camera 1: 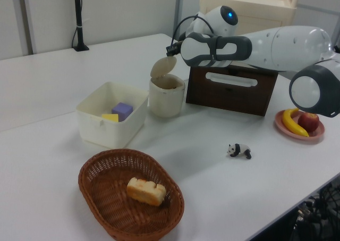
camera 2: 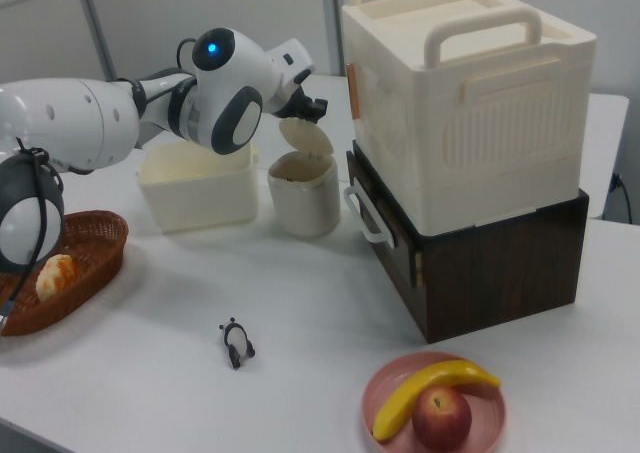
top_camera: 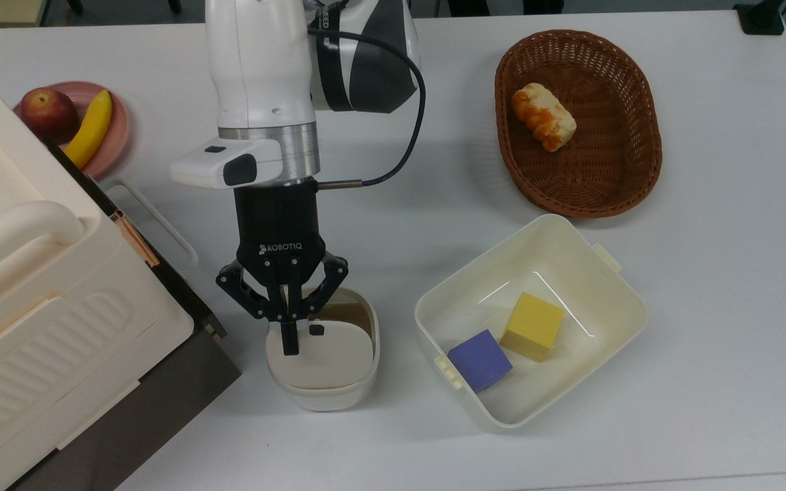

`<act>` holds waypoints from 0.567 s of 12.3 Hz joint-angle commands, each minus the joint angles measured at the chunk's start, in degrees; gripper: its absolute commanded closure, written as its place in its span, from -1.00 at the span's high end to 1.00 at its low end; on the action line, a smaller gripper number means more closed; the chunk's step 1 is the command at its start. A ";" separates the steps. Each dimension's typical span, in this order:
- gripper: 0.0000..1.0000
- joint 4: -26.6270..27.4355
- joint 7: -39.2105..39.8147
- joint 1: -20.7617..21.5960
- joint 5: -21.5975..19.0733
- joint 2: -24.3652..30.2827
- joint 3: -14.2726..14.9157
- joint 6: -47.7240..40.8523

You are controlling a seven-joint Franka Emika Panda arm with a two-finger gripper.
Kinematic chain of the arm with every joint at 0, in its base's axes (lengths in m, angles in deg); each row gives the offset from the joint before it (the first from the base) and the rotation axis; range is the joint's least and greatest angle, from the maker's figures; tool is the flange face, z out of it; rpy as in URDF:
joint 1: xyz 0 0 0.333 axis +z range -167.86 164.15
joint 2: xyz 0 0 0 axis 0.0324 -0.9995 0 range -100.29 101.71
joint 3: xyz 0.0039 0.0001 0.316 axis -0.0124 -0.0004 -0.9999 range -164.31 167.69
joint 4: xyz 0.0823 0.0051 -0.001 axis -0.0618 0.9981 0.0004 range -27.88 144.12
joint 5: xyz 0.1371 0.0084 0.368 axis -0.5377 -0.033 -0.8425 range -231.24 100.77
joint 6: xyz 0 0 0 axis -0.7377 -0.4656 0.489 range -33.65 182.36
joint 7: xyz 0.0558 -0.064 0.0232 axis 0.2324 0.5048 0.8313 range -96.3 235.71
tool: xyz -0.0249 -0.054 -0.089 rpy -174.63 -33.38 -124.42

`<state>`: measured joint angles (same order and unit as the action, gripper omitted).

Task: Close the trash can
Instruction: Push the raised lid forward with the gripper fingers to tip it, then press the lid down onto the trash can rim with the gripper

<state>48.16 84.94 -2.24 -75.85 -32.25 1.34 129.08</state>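
Gripper: fingers pinched together, empty, tip on the raised lid.
Lid: half lowered over the can.
Can: between brown box and tub.
Advice: press downward along the hinge arc until flush.

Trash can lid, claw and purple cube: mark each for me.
Flat beige trash can lid (top_camera: 328, 351), top view, middle of its upper face.
Black two-finger claw (top_camera: 290, 346), top view, between its fingertips.
Purple cube (top_camera: 479, 359), top view, its top face.
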 commanded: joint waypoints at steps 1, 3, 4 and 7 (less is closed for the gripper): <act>-1.00 9.68 1.38 0.03 0.25 7.19 -0.53 1.23; -1.00 11.28 1.46 0.03 0.25 7.91 -0.62 1.14; -1.00 11.89 1.98 0.03 0.25 8.00 -0.54 1.06; -1.00 12.51 2.52 0.03 0.25 7.82 -0.53 0.97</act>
<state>56.60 86.05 -2.23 -75.85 -26.90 1.03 129.08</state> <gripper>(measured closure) 0.991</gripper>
